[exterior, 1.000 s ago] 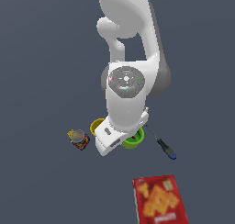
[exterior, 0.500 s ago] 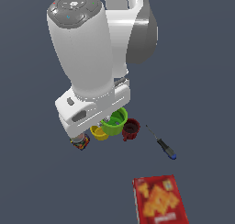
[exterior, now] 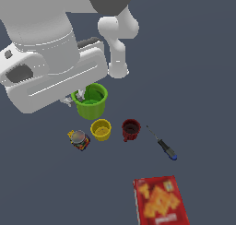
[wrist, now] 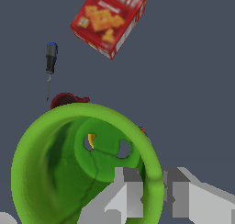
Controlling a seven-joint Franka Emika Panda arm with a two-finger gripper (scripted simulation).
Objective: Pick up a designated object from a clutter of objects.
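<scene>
The lime-green cup (exterior: 91,102) hangs under my white hand, lifted above the other things in the exterior view. My gripper (exterior: 83,96) is shut on its rim. In the wrist view the cup (wrist: 69,172) fills the lower left of the picture. One grey finger (wrist: 125,193) is inside it and the other (wrist: 183,191) is outside, so the gripper (wrist: 152,191) pinches the wall. The yellow cup (exterior: 101,129), the dark red mug (exterior: 131,129) and the small colourful jar (exterior: 79,140) stand in a row below the green cup.
The blue-handled screwdriver (exterior: 162,145) lies to the exterior view's right of the mug; it also shows in the wrist view (wrist: 50,62). The red cracker box (exterior: 160,201) lies flat near the front and shows in the wrist view (wrist: 109,16). The mug's rim (wrist: 66,100) peeks past the green cup.
The arm has risen toward the exterior camera with the green cup in its grip. The cup has left its place among the other cups; those have not moved.
</scene>
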